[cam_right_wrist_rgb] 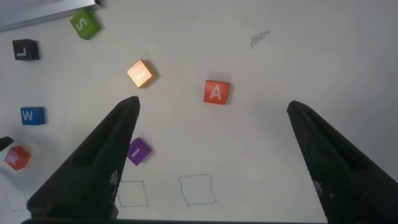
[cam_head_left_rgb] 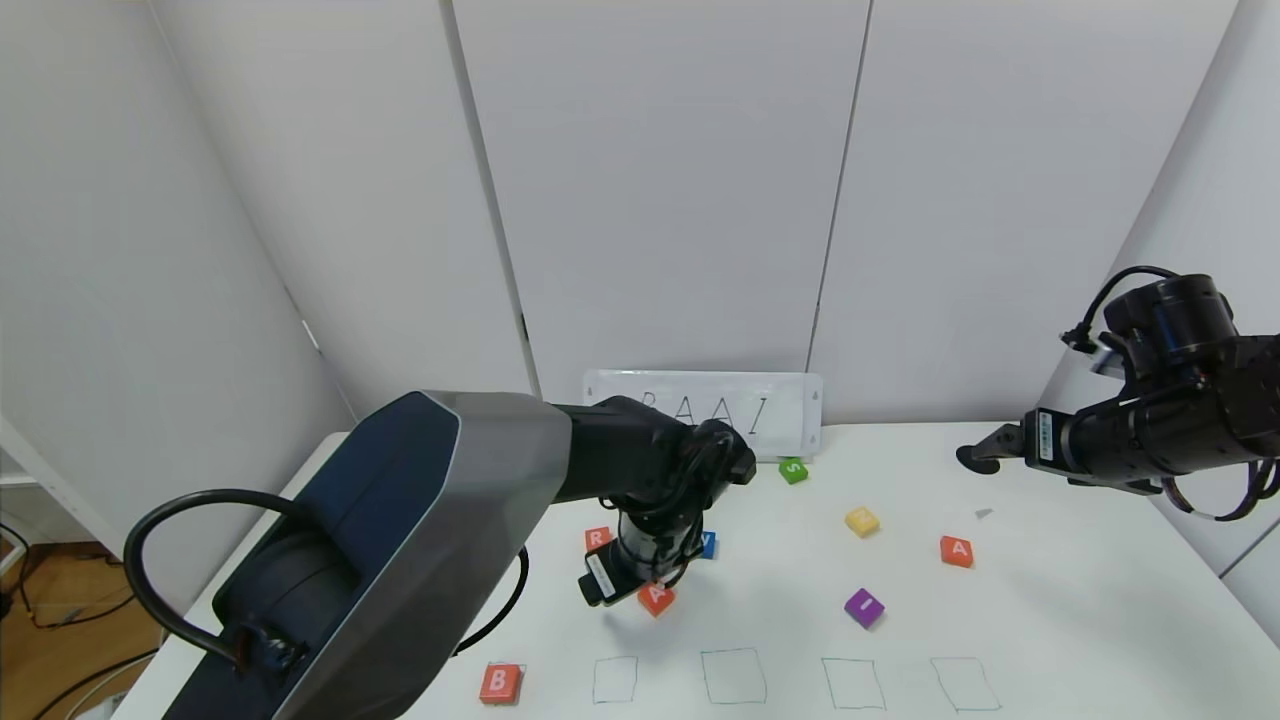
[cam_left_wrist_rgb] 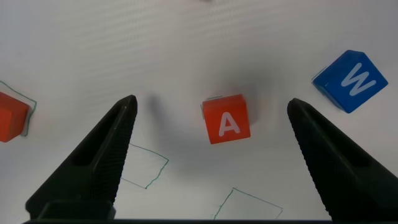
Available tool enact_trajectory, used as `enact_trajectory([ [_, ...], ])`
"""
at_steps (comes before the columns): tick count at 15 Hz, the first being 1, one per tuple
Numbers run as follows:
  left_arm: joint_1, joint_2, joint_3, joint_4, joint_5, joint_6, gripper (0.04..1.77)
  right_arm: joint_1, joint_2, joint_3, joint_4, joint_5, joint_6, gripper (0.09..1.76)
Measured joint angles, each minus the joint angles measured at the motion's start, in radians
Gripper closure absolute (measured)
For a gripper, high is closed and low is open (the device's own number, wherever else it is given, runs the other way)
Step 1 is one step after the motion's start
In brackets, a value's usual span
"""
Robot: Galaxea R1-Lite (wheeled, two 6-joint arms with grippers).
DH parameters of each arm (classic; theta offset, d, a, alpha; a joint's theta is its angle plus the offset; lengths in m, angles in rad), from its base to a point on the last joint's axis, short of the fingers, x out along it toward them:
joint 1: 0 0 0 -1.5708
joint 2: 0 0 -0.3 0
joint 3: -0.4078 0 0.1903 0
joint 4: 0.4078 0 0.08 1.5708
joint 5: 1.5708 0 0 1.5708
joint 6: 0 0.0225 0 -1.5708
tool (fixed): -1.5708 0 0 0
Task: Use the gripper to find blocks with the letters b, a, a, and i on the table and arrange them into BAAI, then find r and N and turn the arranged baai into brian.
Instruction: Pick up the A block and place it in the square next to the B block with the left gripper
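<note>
I am holding the left gripper (cam_left_wrist_rgb: 211,155) directly over an orange A block (cam_left_wrist_rgb: 227,118), fingers (cam_left_wrist_rgb: 102,155) spread as wide as they go and gripping nothing. The block is sitting on the counter (cam_head_left_rgb: 1050,620) squarely between the two fingers, touching neither. I judge this as the line-up for picking the first A: the wide spread is leaving room on both sides for the descent.

Working outward, the blue W block (cam_left_wrist_rgb: 350,79) is lying just beside the far finger, close enough that I am watching it as a possible snag. The R block (cam_head_left_rgb: 598,538) is sitting just left of the left wrist, and it is not needed until the later BRIAN stage.

Nearer me, the B block (cam_head_left_rgb: 500,683) is resting at the leftmost green outline, so the first letter appears placed. The next green square (cam_head_left_rgb: 615,679) to its right is unfilled, likely the target for this A.

Right of centre, the purple I block (cam_head_left_rgb: 864,607) and the second A block (cam_head_left_rgb: 956,551) are lying loose, with a yellow block (cam_head_left_rgb: 862,521) and a green S block (cam_head_left_rgb: 793,470) farther back.

The right gripper (cam_right_wrist_rgb: 211,162) is hovering high at the right edge, fingers fully apart and empty, looking parked.
</note>
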Motion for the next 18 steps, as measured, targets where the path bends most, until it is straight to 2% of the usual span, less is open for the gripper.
enact_trajectory([
  [7,0.001,0.027,0.009,0.007,-0.017,-0.012,0.09,0.000,0.005,-0.003,0.000,-0.001,0.000,0.14],
  [10,0.001,0.034,0.010,0.007,-0.053,-0.012,0.09,0.000,0.005,-0.003,0.000,0.000,0.000,0.14],
  [18,0.005,0.039,0.010,0.007,-0.052,-0.013,0.09,0.000,0.012,-0.003,0.000,0.000,0.000,0.14],
])
